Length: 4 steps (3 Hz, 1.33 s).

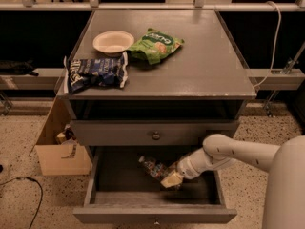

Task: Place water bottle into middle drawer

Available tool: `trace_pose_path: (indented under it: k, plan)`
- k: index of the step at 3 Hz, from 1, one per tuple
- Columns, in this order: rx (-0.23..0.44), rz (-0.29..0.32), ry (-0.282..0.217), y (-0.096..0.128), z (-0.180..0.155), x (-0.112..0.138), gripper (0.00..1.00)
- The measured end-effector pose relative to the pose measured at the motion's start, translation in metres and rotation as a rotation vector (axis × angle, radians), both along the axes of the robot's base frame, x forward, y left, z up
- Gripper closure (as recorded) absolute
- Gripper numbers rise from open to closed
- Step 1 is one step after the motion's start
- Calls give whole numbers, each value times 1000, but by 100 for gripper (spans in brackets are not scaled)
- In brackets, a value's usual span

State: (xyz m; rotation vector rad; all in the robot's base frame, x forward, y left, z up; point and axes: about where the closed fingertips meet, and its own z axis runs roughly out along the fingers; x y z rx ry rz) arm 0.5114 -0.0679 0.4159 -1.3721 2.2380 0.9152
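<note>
The middle drawer (119, 213) is pulled open at the bottom of the grey cabinet. The water bottle (151, 167) is a small clear bottle with a coloured label band. It lies tilted inside the drawer, its far end pointing up and to the left. My gripper (171, 178) reaches into the drawer from the right on the white arm (228, 152) and is shut on the bottle's lower right end, low over the drawer floor near its middle.
The closed upper knobbed drawer (156, 135) sits just above my arm. On the cabinet top lie a white bowl (113, 42), a green snack bag (155, 44) and a dark blue chip bag (95, 73). A cardboard box (59, 151) stands at the cabinet's left.
</note>
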Motion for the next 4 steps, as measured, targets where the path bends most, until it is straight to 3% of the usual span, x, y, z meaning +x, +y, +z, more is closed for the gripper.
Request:
trace_pose_path:
  k: [1,3,4]
  plan:
    - [0,0,0,0,0,0,97]
    - [0,0,0,0,0,0,51]
    - [0,0,0,0,0,0,20]
